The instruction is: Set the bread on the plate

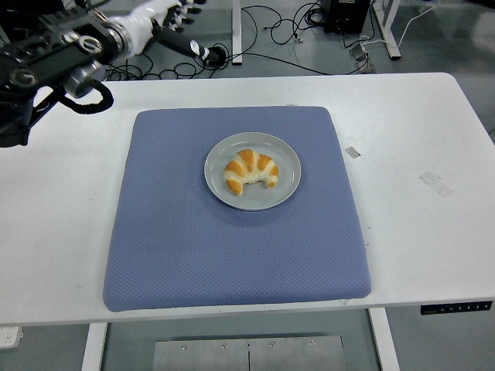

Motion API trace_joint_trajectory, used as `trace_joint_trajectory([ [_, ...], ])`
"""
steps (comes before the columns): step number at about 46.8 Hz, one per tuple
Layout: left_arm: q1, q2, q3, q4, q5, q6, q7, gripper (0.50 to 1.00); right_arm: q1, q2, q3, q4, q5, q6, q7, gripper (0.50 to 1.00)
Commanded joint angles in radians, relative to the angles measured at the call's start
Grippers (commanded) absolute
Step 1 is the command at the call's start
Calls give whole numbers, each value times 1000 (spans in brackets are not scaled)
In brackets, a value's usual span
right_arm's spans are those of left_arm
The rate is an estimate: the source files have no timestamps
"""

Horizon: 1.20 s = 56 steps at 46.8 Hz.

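Note:
A golden croissant point(250, 172) lies on the grey plate point(287, 155), which sits toward the back of the blue mat point(232, 247). My left hand point(182, 29) is raised at the top left of the picture, far behind and left of the plate, with its fingers spread and nothing in them. The black left arm point(54, 66) runs out of the left edge. The right arm is out of view.
The white table point(418, 193) carries two small tape marks point(435, 182) to the right of the mat. Behind the table, cables point(271, 31) and desk legs lie on the floor.

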Motion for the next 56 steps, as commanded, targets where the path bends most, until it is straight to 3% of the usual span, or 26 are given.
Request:
trace_joint_trajectory([
  [1, 14, 14, -58, 0, -2, -21, 3, 986, 0, 0, 0, 0, 0, 0, 0, 1000],
  [9, 37, 43, -113, 1, -4, -35, -4, 986, 0, 0, -1, 0, 0, 0, 0, 1000],
  [29, 229, 66, -455, 38, -5, -57, -1, 986, 0, 0, 0, 0, 0, 0, 0, 1000],
  [36, 273, 63, -469, 61, -42, -66, -12, 986, 2, 0, 0, 0, 0, 0, 0, 1000],
  [47, 295, -17, -470, 256, -198, -78, -56, 986, 0, 0, 0, 0, 0, 0, 0, 1000],
  [56, 289, -75, -473, 371, -252, -153, -125, 986, 0, 0, 0, 0, 0, 0, 0, 1000],
])
